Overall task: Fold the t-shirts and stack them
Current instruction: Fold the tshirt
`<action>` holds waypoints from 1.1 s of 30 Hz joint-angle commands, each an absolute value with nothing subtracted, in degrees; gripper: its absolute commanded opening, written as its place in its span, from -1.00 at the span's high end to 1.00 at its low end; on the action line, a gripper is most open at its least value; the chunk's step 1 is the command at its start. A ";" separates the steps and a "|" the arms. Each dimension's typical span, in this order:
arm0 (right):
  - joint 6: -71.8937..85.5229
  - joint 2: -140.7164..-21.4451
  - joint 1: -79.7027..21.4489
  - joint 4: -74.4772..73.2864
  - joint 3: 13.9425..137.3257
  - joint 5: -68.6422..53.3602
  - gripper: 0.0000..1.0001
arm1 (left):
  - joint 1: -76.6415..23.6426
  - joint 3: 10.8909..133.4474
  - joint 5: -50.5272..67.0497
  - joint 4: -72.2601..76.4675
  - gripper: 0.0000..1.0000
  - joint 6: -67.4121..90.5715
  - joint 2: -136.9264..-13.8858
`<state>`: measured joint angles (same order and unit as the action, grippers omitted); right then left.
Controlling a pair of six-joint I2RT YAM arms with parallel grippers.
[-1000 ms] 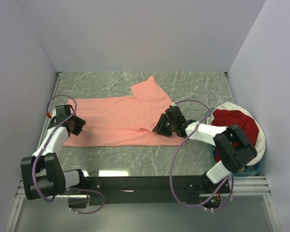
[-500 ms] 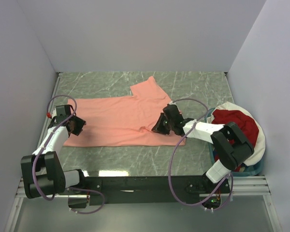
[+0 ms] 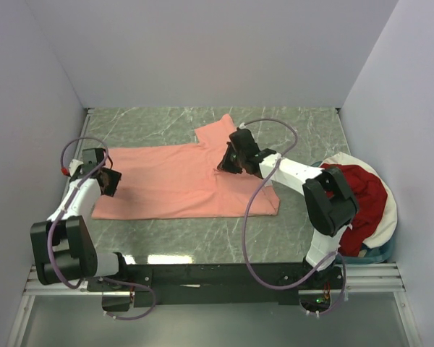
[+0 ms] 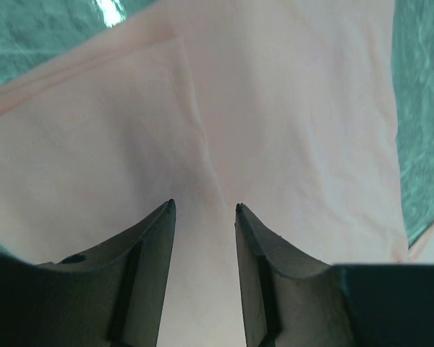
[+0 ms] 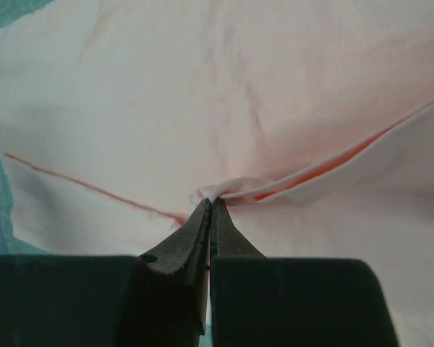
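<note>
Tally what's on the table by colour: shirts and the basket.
salmon-pink t-shirt: 1
dark red t-shirt: 1
cream-white t-shirt: 1
teal-blue basket: 1
Total: 4

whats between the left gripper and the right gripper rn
In the top view, only the salmon-pink t-shirt fills the stretch from the left gripper to the right gripper, lying spread out flat.

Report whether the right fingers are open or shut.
Shut: the wrist view shows the right fingers meeting on a pinched ridge of the pink t-shirt.
</note>
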<state>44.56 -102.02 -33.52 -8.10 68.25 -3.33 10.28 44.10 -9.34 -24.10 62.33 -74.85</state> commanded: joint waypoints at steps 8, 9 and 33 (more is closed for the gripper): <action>39.29 -108.28 -33.93 -13.89 75.77 -1.93 0.74 | 11.34 51.50 -15.38 -28.30 0.10 68.55 -83.49; 39.11 -107.67 -33.93 -13.63 75.41 -1.93 0.67 | 11.42 51.50 -15.55 -28.74 0.11 68.82 -84.02; 38.67 -98.52 -32.79 -8.26 63.37 -3.95 0.20 | 16.61 62.66 -22.50 -37.88 0.07 72.60 -93.95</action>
